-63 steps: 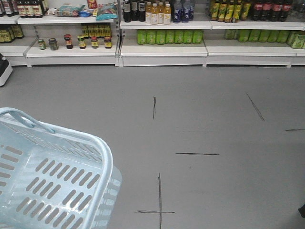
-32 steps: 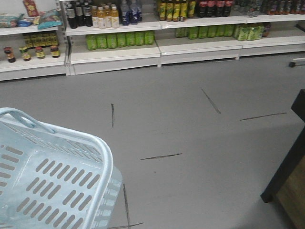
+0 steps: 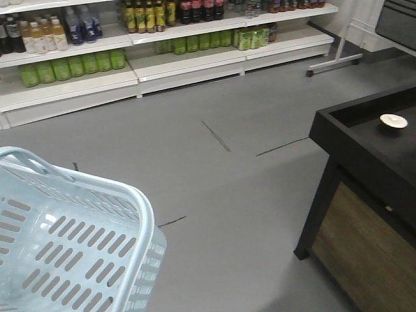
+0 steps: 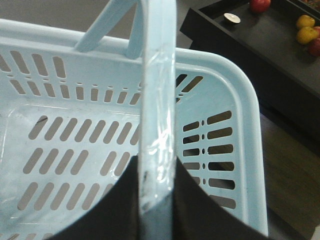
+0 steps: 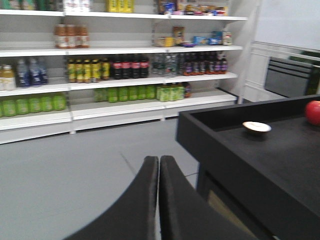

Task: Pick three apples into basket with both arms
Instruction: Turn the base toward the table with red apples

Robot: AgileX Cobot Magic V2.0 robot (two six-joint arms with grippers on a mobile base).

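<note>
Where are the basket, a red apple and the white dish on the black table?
basket [image 4: 159, 95]: left wrist view, on the hoop handle.
red apple [image 5: 314, 112]: right wrist view, on its visible part at the frame edge.
white dish [image 3: 393, 121]: front view, on its centre.

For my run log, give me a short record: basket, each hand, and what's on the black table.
basket: pale blue, no apples visible inside
left hand: shut on basket handle
right hand: shut, holding nothing
black table: right of basket, in the front view
on table: white dish, red apple, yellow fruit
</note>
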